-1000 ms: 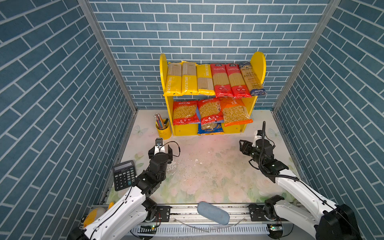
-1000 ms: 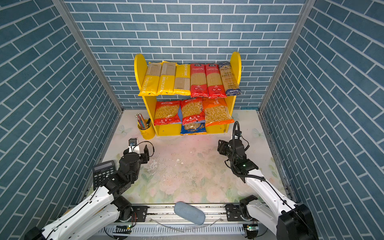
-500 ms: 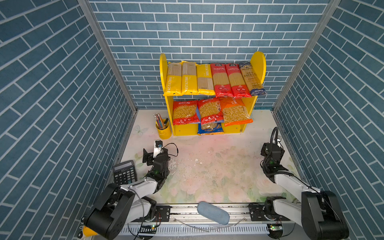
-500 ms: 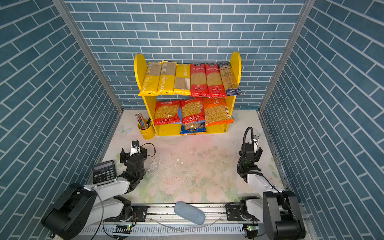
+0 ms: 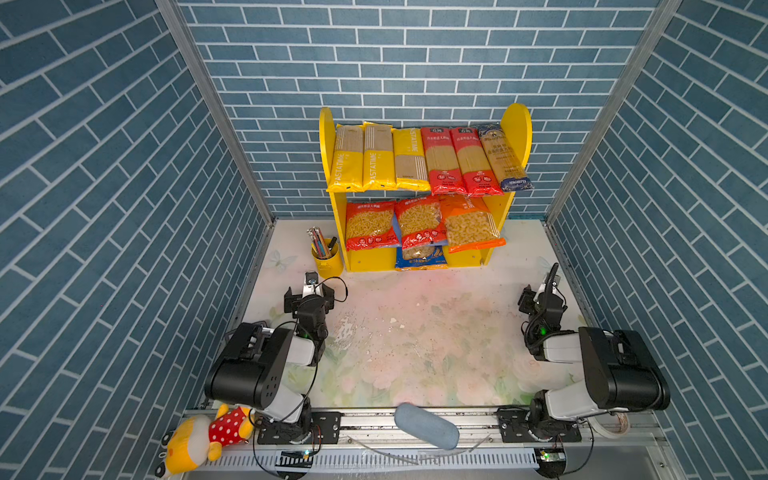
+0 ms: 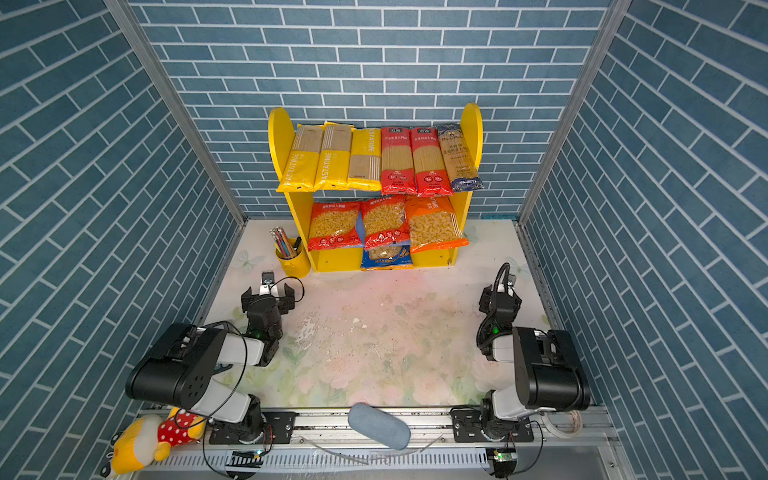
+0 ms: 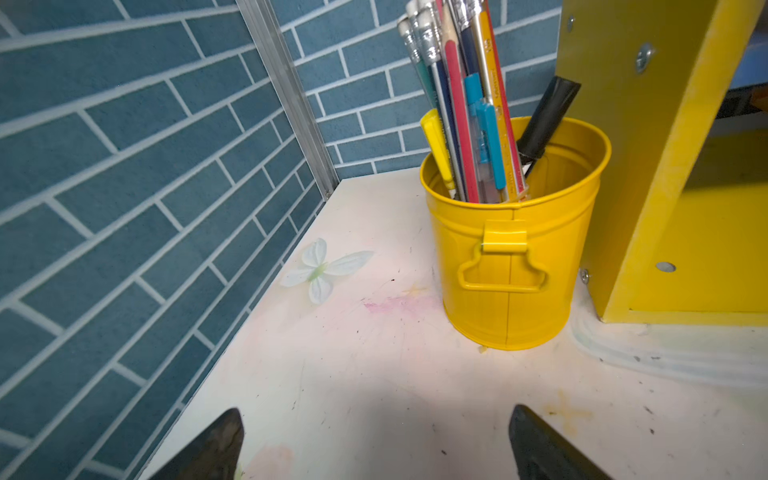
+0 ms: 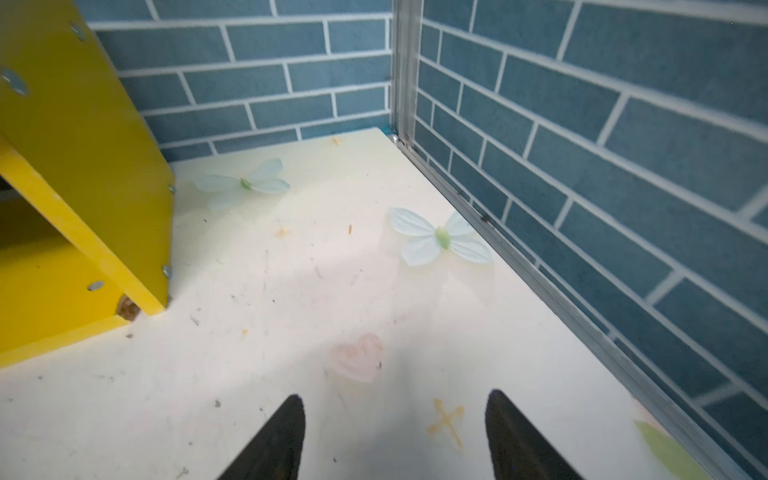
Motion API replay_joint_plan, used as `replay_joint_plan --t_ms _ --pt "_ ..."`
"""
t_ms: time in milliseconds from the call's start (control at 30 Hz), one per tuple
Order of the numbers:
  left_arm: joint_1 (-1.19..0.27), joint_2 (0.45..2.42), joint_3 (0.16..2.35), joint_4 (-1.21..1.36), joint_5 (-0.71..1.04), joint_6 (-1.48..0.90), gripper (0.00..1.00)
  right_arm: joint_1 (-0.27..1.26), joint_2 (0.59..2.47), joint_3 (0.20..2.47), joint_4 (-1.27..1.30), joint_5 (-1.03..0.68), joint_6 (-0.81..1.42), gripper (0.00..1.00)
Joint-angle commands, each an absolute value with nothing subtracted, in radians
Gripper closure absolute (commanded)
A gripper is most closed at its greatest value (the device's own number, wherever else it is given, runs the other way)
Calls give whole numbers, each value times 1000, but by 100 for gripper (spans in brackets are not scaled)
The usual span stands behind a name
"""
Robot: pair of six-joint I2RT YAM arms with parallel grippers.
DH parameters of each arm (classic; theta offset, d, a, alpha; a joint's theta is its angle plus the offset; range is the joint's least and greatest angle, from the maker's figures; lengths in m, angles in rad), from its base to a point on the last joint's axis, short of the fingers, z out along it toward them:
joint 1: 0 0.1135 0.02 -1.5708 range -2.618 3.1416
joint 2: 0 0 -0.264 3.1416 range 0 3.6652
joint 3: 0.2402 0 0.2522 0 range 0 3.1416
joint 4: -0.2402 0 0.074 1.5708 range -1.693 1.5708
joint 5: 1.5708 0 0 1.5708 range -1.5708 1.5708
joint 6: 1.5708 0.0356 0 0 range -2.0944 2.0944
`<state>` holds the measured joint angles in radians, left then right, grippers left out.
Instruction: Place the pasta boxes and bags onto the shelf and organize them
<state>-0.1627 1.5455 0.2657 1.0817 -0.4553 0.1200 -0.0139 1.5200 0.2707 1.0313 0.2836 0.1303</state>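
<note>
While pasta packs (image 5: 440, 162) lie on the shelf (image 5: 517, 129) at upper ctr, you see left gripper (image 7: 374, 411) & right gripper (image 8: 395, 395) both released, empty, w/ desk (image 5: 436, 332) below.

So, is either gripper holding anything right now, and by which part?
Nothing is held. The left gripper and right gripper both stand open, with only the table showing between the jaws.

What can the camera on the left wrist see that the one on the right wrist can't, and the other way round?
Only the left wrist view: a yellow pencil cup full of pencils and pens, beside the shelf. Only the right wrist view: a faded pink heart on the table. Both: the shelf's yellow side, blue brick wall, butterfly prints, and an open, empty gripper: left gripper, right gripper.
</note>
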Motion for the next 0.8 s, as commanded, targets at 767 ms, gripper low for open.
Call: replay_joint_plan --t_ms 767 --pt "-57 1532 354 936 -269 31 0 -43 1536 335 969 196 110 1"
